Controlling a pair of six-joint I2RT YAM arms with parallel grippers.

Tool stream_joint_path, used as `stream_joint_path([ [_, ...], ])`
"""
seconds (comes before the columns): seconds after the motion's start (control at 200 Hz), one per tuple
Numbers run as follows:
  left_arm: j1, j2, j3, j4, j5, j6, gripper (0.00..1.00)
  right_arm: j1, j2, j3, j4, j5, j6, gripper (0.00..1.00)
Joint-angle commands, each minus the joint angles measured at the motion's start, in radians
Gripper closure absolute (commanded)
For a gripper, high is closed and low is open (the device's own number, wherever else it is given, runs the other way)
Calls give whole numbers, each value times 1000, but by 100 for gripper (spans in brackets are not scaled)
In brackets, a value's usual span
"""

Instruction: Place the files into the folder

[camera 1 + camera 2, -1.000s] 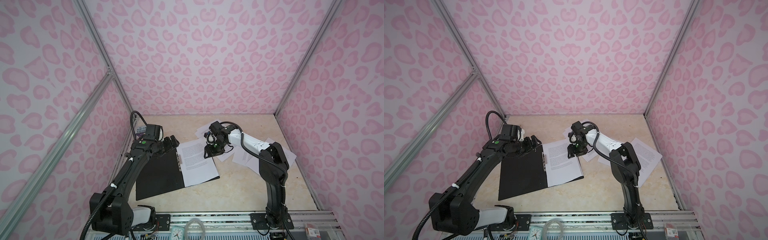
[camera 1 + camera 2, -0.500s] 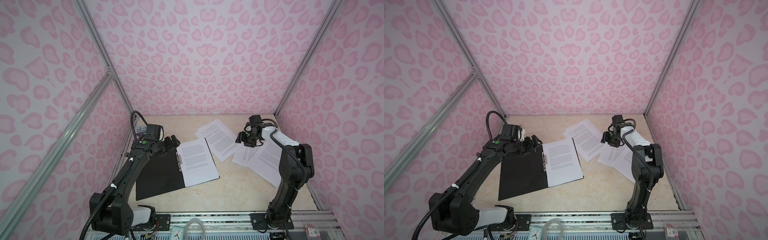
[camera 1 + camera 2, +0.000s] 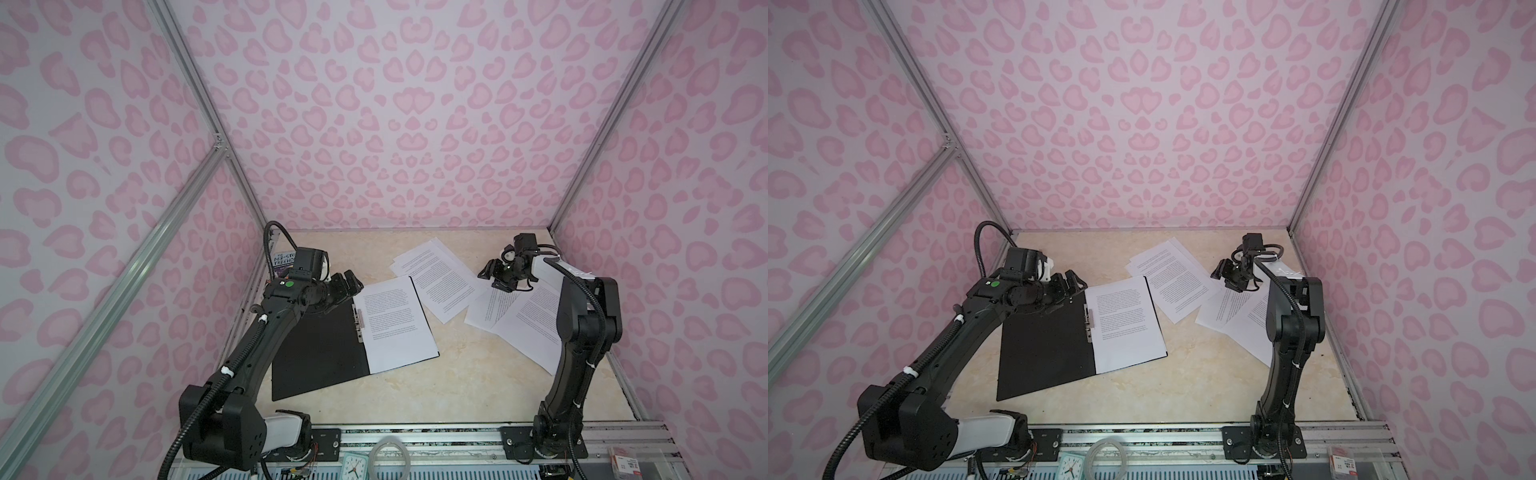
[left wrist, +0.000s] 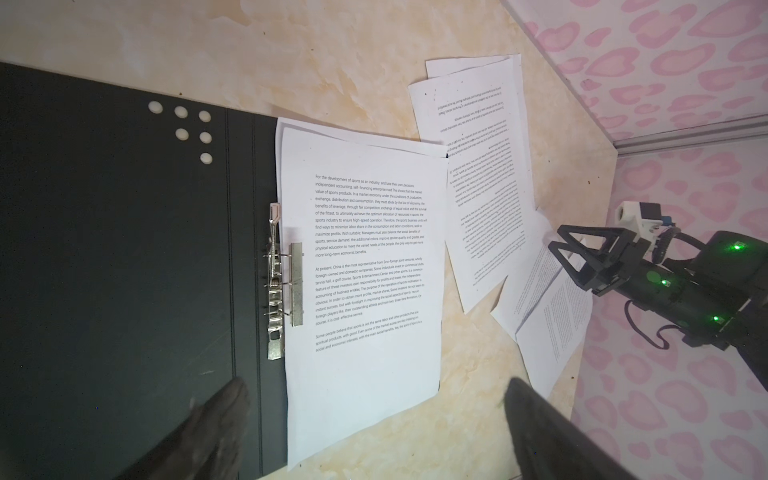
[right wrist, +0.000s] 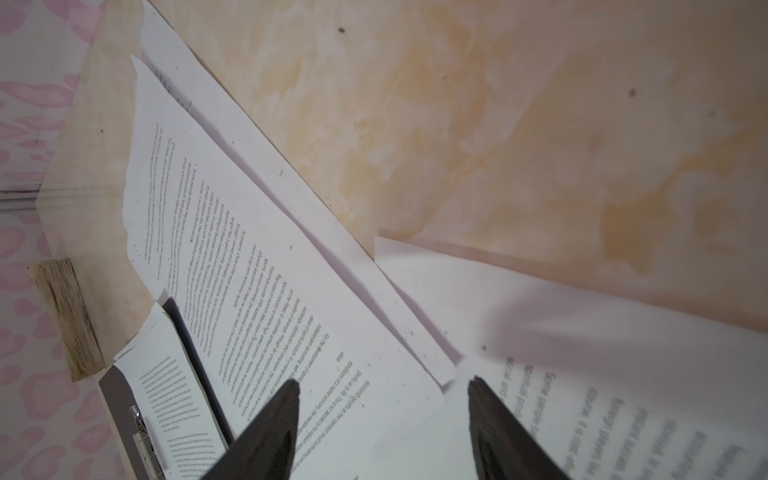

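Observation:
The folder point(image 3: 316, 353) point(image 3: 1042, 349) lies open on the table's left, black inside up, with its metal clip strip point(image 4: 276, 282) along the spine. White printed files point(image 3: 395, 324) point(image 4: 365, 270) rest on its right half. More loose files lie at the back middle point(image 3: 440, 278) point(image 3: 1177, 278) and on the right point(image 3: 528, 324) point(image 5: 623, 374). My left gripper point(image 3: 353, 282) point(image 4: 376, 384) hangs open over the folder's far edge, holding nothing. Over the spot where the loose files overlap, my right gripper point(image 3: 490, 276) point(image 5: 383, 382) is open and empty.
A colourful paperback book point(image 3: 284, 259) lies at the back left behind my left arm. Pink patterned walls close in the table point(image 3: 415, 399) on three sides. A small clock point(image 3: 355, 467) and a tube ring point(image 3: 388, 457) sit on the front rail.
My right gripper has swung from the sheet at the folder's right half over to the loose sheets on the right. The left arm has not moved.

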State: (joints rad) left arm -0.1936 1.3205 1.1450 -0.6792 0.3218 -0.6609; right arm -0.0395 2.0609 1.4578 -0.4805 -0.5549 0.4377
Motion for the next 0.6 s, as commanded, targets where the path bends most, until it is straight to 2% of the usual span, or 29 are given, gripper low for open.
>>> stream_joint_path([
  [0.0, -2, 8, 18, -8, 10, 0, 3, -1, 24, -10, 35, -47, 17, 36],
  [0.325, -4, 9, 11, -5, 2, 3, 3, -1, -27, -113, 80, -67, 54, 38],
  [0.595, -3, 16, 4, 3, 6, 1, 3, 0, -42, -141, 155, -183, 76, 38],
])
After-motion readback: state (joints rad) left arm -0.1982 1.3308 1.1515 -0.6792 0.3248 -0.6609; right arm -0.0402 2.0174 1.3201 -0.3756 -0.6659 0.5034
